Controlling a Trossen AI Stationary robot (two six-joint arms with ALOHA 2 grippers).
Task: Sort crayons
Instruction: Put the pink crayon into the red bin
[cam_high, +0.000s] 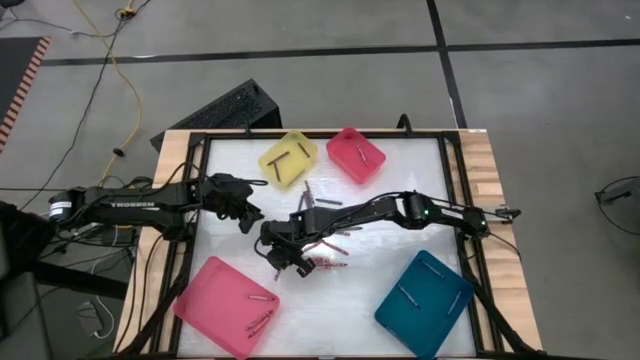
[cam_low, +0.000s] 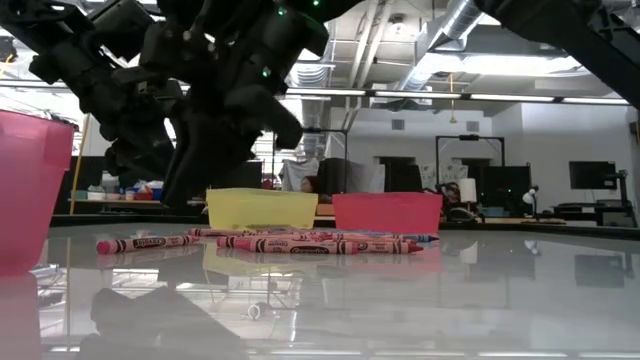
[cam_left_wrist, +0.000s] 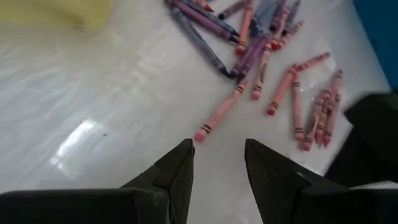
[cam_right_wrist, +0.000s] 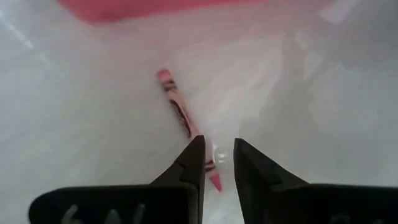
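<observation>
Loose crayons (cam_high: 322, 218) lie in a heap mid-table, purple, grey and pink in the left wrist view (cam_left_wrist: 261, 37); more red ones (cam_high: 326, 263) lie nearer the front. My left gripper (cam_left_wrist: 217, 162) hovers open left of the heap, nothing between its fingers. My right gripper (cam_right_wrist: 217, 158) reaches across from the right and stands narrowly open over one red crayon (cam_right_wrist: 177, 109). That crayon lies flat on the table, its near end (cam_right_wrist: 214, 179) showing in the gap between the fingers. I cannot tell whether the fingers touch it.
A yellow tray (cam_high: 288, 158) and a small pink tray (cam_high: 355, 153) stand at the far edge, each holding crayons. A large pink tray (cam_high: 228, 305) sits front left and a teal tray (cam_high: 425, 300) front right. A raised black frame (cam_high: 455, 200) rims the white table.
</observation>
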